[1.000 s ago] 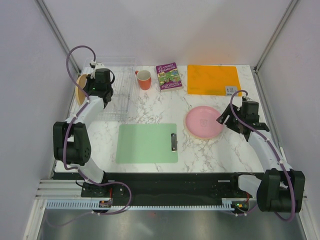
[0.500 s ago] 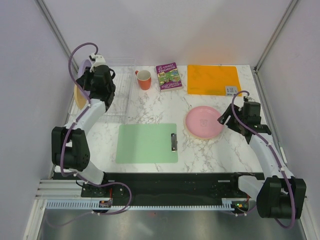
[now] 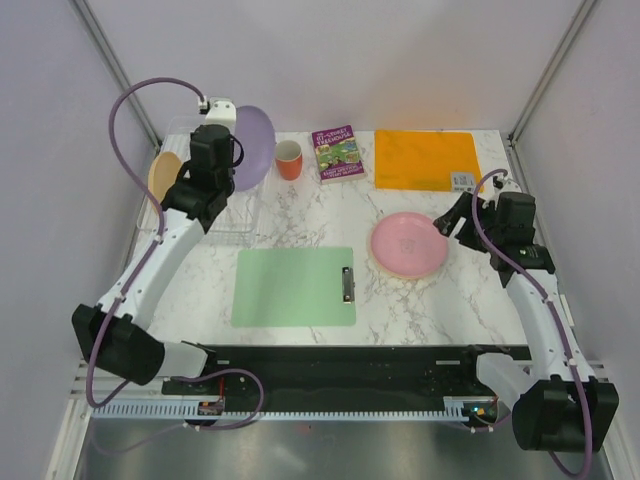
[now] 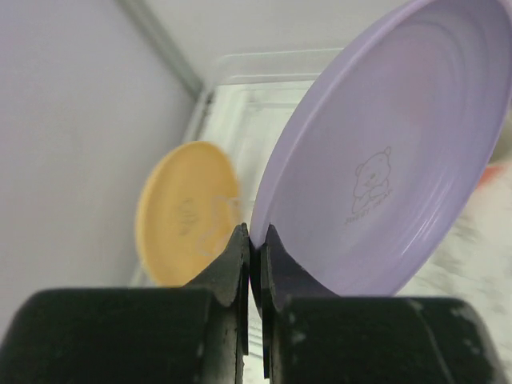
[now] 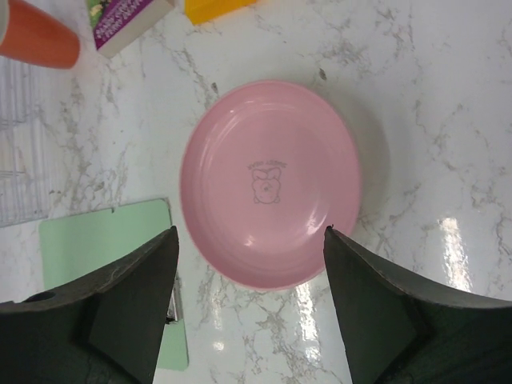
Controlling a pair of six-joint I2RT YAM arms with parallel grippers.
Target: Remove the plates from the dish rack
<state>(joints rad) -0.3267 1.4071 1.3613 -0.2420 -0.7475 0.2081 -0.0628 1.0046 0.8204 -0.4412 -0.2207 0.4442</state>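
My left gripper (image 3: 228, 160) is shut on the lower rim of the lilac plate (image 3: 252, 146), which it holds on edge in the air above the dish rack (image 3: 232, 212). In the left wrist view, both fingers of the left gripper (image 4: 254, 236) pinch the lilac plate (image 4: 384, 160). Behind it, the yellow-orange plate (image 4: 184, 212) stands upright in the clear dish rack (image 4: 256, 88). The pink plate (image 3: 409, 244) lies flat on the table. My right gripper (image 3: 448, 226) hovers open at its right side. In the right wrist view nothing sits between the fingers of the right gripper (image 5: 250, 234), which is above the pink plate (image 5: 272, 180).
An orange-red mug (image 3: 289, 158), a purple book (image 3: 337, 152) and an orange folder (image 3: 425, 158) line the back of the marble table. A green clipboard (image 3: 295, 286) lies front centre. Walls close in on the left and right.
My left arm has lifted the lilac plate up out of the rack and swung it right. The right gripper has backed away from the pink plate and opened slightly wider.
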